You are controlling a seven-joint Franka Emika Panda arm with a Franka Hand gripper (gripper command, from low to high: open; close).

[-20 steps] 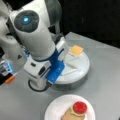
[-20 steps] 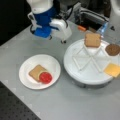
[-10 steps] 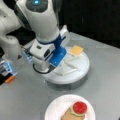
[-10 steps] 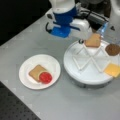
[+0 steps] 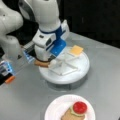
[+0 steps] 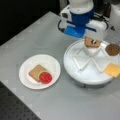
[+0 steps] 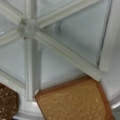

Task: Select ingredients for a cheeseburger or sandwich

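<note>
My gripper [image 5: 47,64] hangs over the divided white tray [image 5: 75,72], above a tan bread square [image 5: 40,63] lying in a compartment at the tray's edge. A white fingertip [image 5: 52,64] shows beside the bread. In a front view the gripper [image 6: 91,44] sits over the same bread [image 6: 88,41], with the brown patty [image 6: 113,49] and yellow cheese [image 6: 113,70] in nearby compartments. The wrist view shows the bread [image 7: 75,102] just below the tray dividers and the patty [image 7: 7,102] at the lower left. The sandwich [image 6: 40,74], bread with lettuce and tomato [image 6: 45,77], lies on the white plate [image 6: 53,65].
The tray's raised dividers [image 6: 86,63] split it into wedges, several of them bare. The plate [image 5: 56,107] sits close to a front view's bottom edge. The arm's white and blue body [image 5: 50,37] looms over the tray's left side. A perforated dark board [image 6: 15,110] borders the grey table.
The arm has swung from beside the tray to over it, staying at the same height. The plate and its pile have not moved.
</note>
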